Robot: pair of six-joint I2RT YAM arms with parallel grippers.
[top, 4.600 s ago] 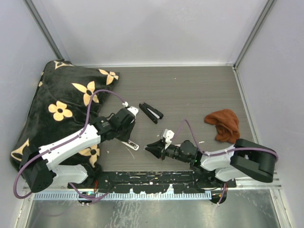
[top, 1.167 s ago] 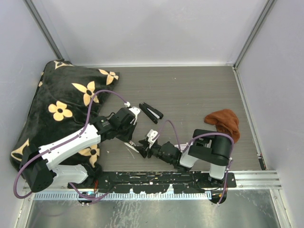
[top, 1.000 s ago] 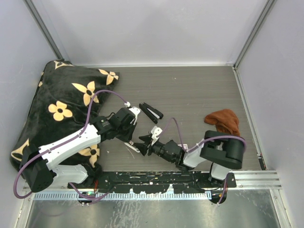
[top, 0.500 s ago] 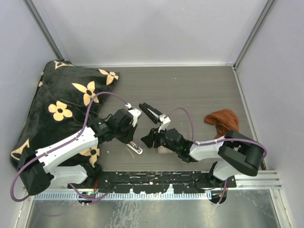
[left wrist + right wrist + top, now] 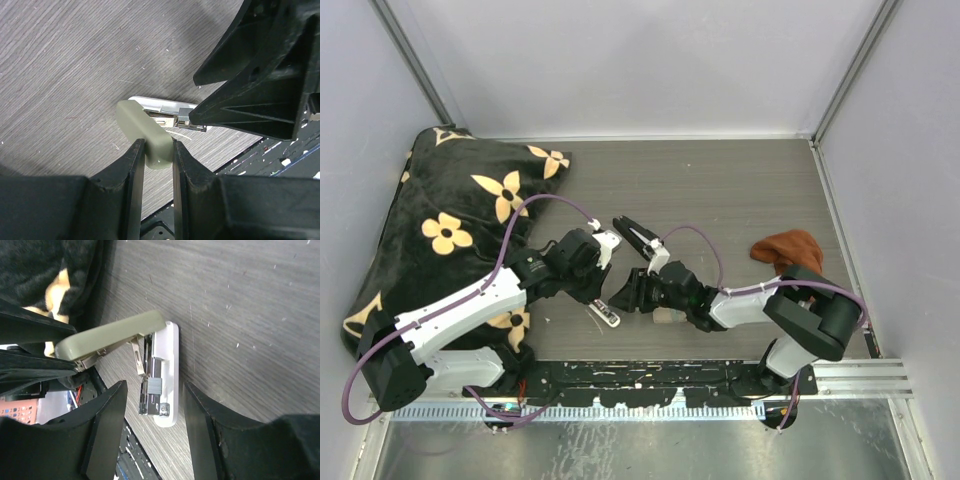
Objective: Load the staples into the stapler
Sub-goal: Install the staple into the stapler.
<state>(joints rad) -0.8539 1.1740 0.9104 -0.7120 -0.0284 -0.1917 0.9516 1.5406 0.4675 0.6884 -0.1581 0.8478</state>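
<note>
We clamp the green lid (image 5: 142, 127) of the stapler (image 5: 604, 314) in our left tool (image 5: 158, 150). Our right tool (image 5: 155, 386) stands open, close over the white base (image 5: 171, 355).

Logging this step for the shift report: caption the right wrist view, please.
Open right fingers straddle the stapler's white base; left fingers hold its green cover up, staples resting inside.

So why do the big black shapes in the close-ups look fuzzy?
Left wrist view: the left gripper's fingers sit nearest the lens, soft-edged; the stapler is sharper. Right wrist view: likewise the right gripper's fingers. Top view: even light, faint shadows.
</note>
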